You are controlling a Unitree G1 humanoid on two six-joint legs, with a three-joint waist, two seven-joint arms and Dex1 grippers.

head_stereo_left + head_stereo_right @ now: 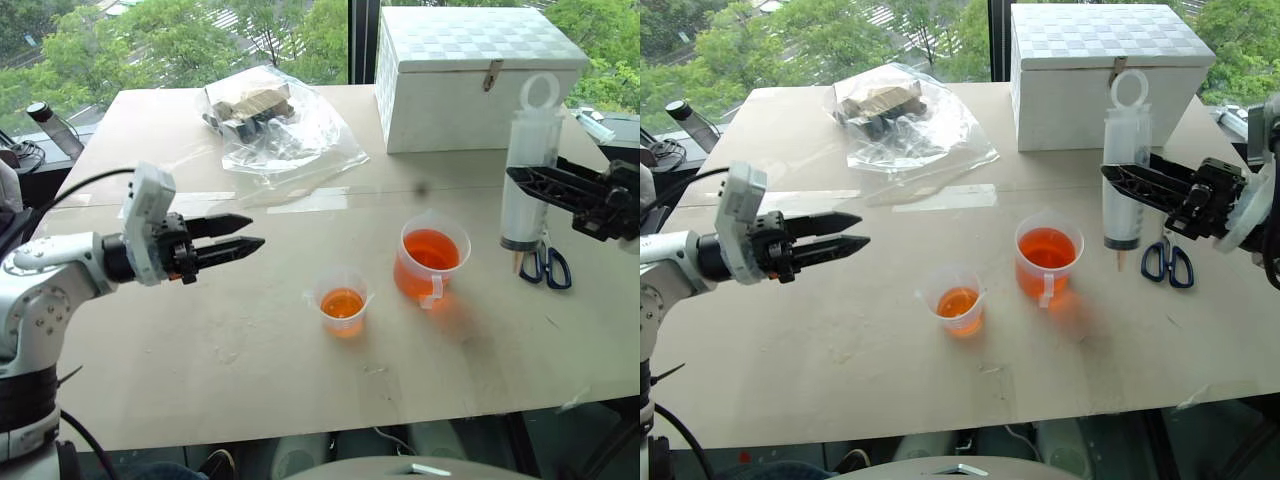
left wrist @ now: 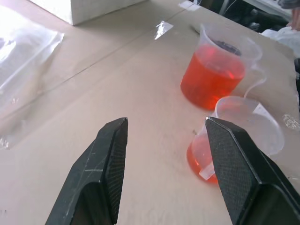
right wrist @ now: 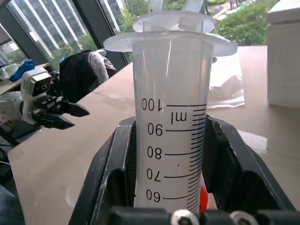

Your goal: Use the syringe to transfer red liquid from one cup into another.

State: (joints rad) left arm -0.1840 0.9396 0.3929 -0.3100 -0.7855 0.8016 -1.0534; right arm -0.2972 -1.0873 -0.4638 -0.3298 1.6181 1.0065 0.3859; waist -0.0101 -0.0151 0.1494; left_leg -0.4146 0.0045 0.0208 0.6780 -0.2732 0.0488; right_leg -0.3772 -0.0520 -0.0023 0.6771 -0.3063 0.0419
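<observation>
The syringe (image 1: 1124, 170) hangs upright, tip down and ring top up, above the table to the right of the cups; my right gripper (image 1: 1122, 182) is shut on its barrel (image 3: 171, 140). The larger handled cup (image 1: 432, 258) holds red liquid (image 1: 431, 248) to over half its height. The smaller cup (image 1: 343, 303), to its left and nearer the front, holds a shallow layer. My left gripper (image 1: 255, 231) hovers over the table, left of the smaller cup, pointing toward the cups; it is open with nothing between its fingers (image 2: 110, 159).
Blue-handled scissors (image 1: 546, 266) lie on the table just under the syringe. A white box (image 1: 470, 75) stands at the back right, a crumpled clear plastic bag (image 1: 275, 125) at the back middle. The table's front edge (image 1: 330, 428) runs well in front of the cups.
</observation>
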